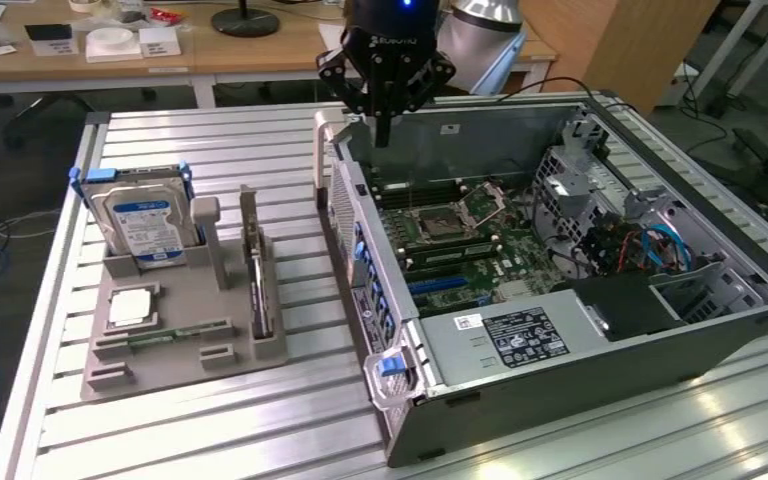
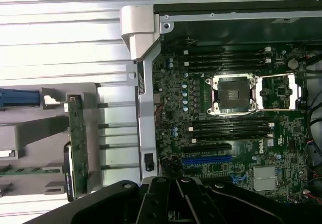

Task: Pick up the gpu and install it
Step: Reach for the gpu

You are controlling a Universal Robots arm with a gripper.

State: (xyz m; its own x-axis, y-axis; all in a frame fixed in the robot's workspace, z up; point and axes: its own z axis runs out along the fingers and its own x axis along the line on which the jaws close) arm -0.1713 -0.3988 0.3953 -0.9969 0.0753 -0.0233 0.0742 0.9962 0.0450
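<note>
The gpu [image 1: 257, 272] stands on edge in a slot of the grey holder [image 1: 184, 360], to the exterior view's left of the open computer case [image 1: 598, 350]. In the wrist view the gpu [image 2: 77, 143] shows as a thin green board edge with a dark end. My gripper [image 1: 383, 135] hangs over the far rear corner of the case, well apart from the gpu. Its fingers are shut with nothing between them. The black gripper [image 2: 176, 196] body sits over the case, away from the blue slot [image 2: 206, 159].
A silver hard drive [image 1: 144, 222] with a blue-white label stands at the holder's far end. A small green memory stick [image 1: 157, 336] and a chip [image 1: 132, 306] lie in the holder. The case's rear wall [image 1: 357, 230] rises between holder and motherboard. Cables [image 1: 638, 250] fill the case's right.
</note>
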